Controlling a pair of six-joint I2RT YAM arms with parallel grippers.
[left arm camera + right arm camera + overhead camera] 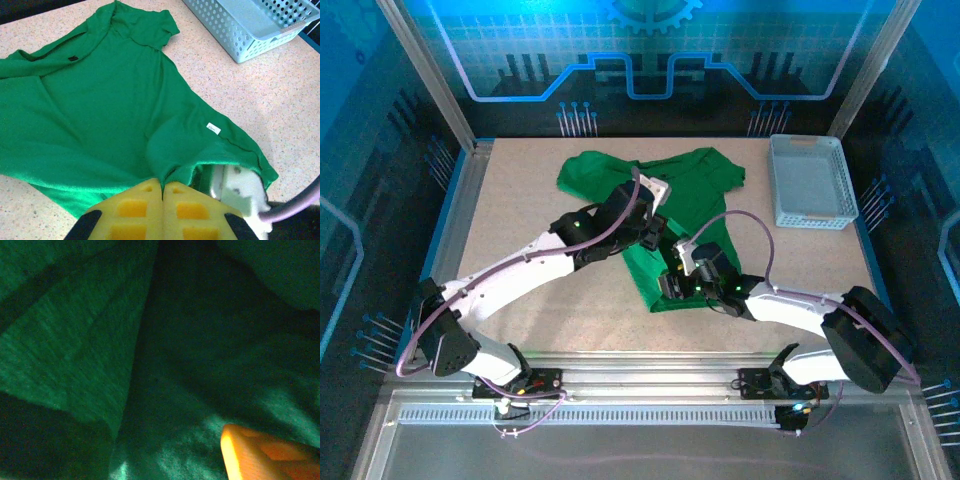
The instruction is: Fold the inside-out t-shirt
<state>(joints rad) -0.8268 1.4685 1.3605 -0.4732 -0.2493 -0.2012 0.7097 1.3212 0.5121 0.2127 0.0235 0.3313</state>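
Left gripper (162,186): jaws together, pinching a fold of the bright green soft cloth t-shirt (100,110). Right gripper (672,284): one yellow finger (260,452) against cloth, jaws part open. Shirt lies mid-table; light blue plastic mesh basket (807,180) at 2 o'clock.

One green t-shirt (695,185) lies at the centre of the frame, bearing one small white tag (213,128). One light blue mesh basket (807,222) sits at upper right. Two robot arms, the left arm (520,265) and the right arm (790,305), reach in from the bottom edge over one speckled surface (520,200).
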